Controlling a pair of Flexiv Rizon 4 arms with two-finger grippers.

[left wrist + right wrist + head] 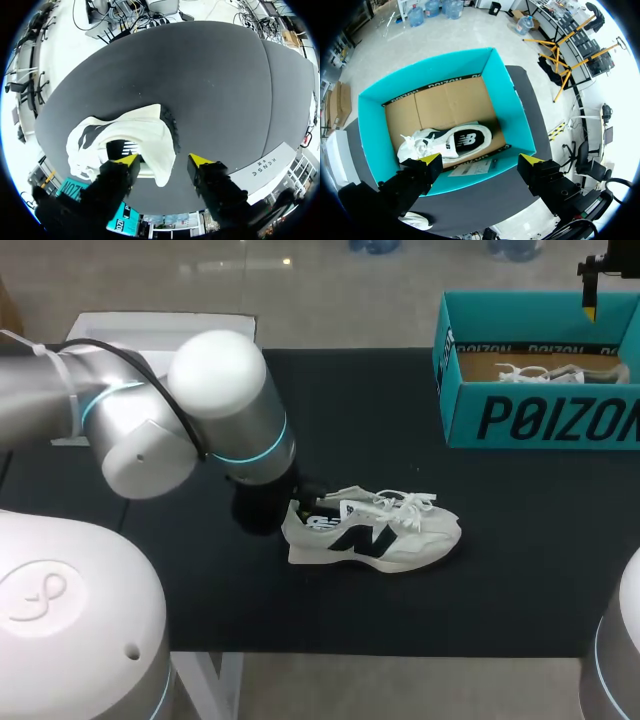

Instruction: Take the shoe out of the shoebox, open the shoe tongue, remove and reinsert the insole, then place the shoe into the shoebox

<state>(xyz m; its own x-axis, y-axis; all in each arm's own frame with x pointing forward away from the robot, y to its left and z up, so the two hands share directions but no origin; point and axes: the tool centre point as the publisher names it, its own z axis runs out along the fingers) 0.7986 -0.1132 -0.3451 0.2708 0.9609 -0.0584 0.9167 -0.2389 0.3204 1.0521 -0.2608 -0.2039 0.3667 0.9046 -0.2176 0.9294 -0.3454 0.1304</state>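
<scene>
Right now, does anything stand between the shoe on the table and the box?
Nothing lies on the mat between the shoe and the box. But a second shoe lies inside the box, and the right gripper hangs over its opening.

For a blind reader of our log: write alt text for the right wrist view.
The right gripper, fingers open, hangs above an open teal shoebox on the black table. One white shoe with a dark logo stands upright on the box's cardboard floor.
</scene>
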